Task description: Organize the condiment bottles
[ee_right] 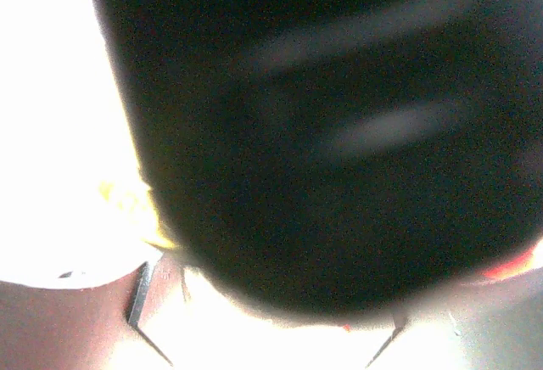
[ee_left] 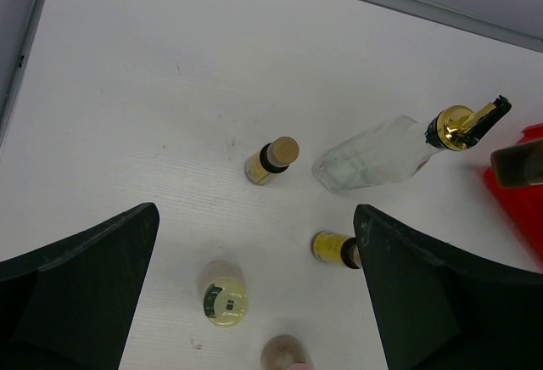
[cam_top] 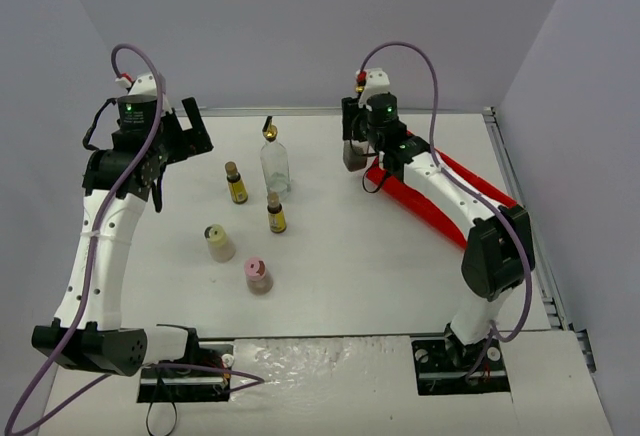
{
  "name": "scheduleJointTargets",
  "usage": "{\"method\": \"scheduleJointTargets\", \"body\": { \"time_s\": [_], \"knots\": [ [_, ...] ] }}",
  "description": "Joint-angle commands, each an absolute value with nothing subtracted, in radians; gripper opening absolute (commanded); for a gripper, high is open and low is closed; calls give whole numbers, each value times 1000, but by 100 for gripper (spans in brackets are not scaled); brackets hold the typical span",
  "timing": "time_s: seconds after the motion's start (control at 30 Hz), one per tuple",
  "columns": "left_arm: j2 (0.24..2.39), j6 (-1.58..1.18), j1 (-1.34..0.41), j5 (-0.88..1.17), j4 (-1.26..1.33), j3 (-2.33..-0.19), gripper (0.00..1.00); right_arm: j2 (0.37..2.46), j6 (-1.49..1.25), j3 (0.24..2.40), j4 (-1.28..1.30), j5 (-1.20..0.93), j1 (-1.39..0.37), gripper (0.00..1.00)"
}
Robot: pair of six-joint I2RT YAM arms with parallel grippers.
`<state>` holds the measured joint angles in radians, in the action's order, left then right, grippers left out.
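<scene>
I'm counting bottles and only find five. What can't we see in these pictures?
Right wrist view: a dark blur fills it, hiding what the right gripper does.
Top view: the right arm covers most of the red compartmented tray.
Left wrist view: the bottom edge cuts off the squat pink bottle.

Even, soft light overhead and left; right wrist view blurred, overexposed, mostly dark.

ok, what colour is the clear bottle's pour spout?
Gold pour spout, black tip; clearest in left wrist view.
</scene>
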<state>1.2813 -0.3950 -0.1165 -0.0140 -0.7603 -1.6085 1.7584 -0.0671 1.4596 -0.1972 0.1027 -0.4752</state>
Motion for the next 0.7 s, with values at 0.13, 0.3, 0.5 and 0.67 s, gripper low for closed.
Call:
{"method": "scheduleJointTargets", "body": {
  "time_s": [0.13,0.3,0.5,0.67],
  "knots": [
    [1232,-397,-110,0,-699,-1631,97,1654,-182,1484,-367,307,-362,0],
    [1232,-399,-110,0,-696,-1628,97,1668,-164,1422,-501,390,-351,0],
    [1234,-394,-110,0,-699,-1626,97,1688,-160,1388,-581,463,-330,0],
    [1239,-393,-110,0,-699,-1628,97,1712,-141,1356,-654,489,-313,0]
  ]
}}
